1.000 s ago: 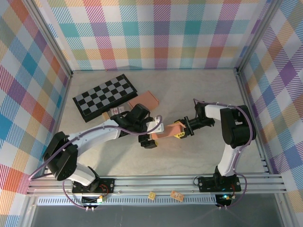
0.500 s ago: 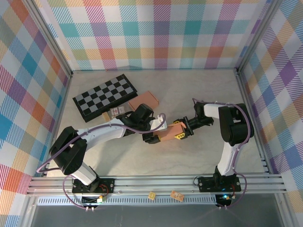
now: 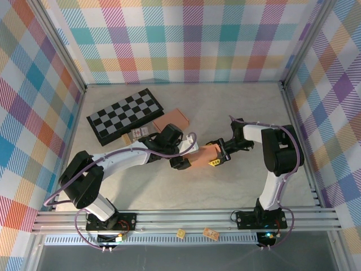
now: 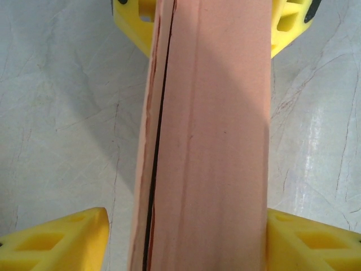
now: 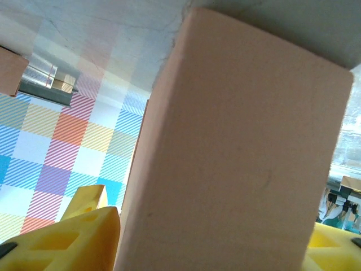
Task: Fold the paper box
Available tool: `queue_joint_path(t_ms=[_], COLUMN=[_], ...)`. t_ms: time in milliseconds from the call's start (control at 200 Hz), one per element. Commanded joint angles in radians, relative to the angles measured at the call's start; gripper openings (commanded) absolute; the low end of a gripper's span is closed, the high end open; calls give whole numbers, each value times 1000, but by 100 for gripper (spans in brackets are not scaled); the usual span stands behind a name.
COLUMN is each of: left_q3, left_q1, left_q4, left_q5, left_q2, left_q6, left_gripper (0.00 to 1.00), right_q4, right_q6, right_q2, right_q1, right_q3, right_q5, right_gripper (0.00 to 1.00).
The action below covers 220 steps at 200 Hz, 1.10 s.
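Fingers of right gripper [image 3: 214,154] press both sides of salmon-pink folded paper box [image 3: 201,156]; left gripper [image 3: 185,156] fingers straddle its other end part-open, gap on one side.

Both arms meet low over the middle of the tabletop [image 3: 225,101]. The left arm [image 3: 118,158] starts from its base at seven o'clock, swings its elbow out toward nine, then stretches nearly flat toward three o'clock. The left end effector [image 3: 186,157] points that way, and its yellow fingers [image 4: 56,243] straddle the paper box [image 3: 203,155], one touching it and the other just beside it with a thin gap. The right arm [image 3: 279,149] rises from five o'clock toward twelve, then bends its forearm toward nine. The right end effector [image 3: 217,153] faces the left one. Its fingers [image 5: 73,237] sit close against the box's sides, but I cannot tell whether they press.
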<state>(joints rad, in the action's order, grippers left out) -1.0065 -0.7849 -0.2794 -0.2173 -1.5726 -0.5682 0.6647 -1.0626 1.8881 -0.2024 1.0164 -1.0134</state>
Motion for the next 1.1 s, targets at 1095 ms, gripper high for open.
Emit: queue_joint_path(t_ms=[1095], left_q3=[4], left_q1=[-9], left_q4=[70], left_q5=[65], left_q2=[-27], left_q6=[121], left_gripper=[63], right_q4=[12], right_q6=[58], right_q2=[15], right_q1=[-36], right_q3=[41], right_q5=[311], right_gripper=[68])
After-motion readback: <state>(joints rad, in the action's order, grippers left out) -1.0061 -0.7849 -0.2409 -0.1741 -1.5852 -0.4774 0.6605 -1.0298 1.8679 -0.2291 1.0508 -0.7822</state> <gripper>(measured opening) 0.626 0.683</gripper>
